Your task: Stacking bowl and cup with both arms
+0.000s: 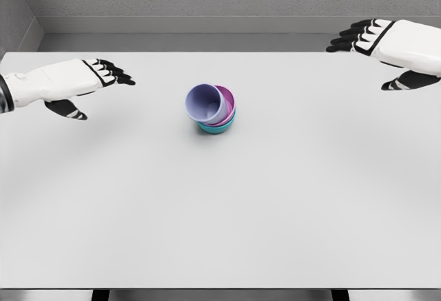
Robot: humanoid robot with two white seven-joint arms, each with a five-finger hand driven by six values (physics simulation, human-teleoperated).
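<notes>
Near the middle of the white table (220, 211), a lavender cup (205, 102) lies tilted inside a magenta bowl (229, 101) nested in a teal bowl (215, 127). The left hand (79, 84) and right hand (389, 49) hover well apart, fingers extended, grasping nothing.

On the white tabletop (220, 211) in front of me sits a small stack near the middle: a teal bowl (215, 128) at the bottom, a magenta bowl (228, 101) nested in it, and a lavender cup (205, 102) lying tilted inside, its mouth facing toward me and to the left. My left robot hand (76, 84) hovers well apart from the stack on the left, fingers extended and holding nothing. My right robot hand (389, 46) hangs near the far right corner, fingers likewise relaxed, empty.
</notes>
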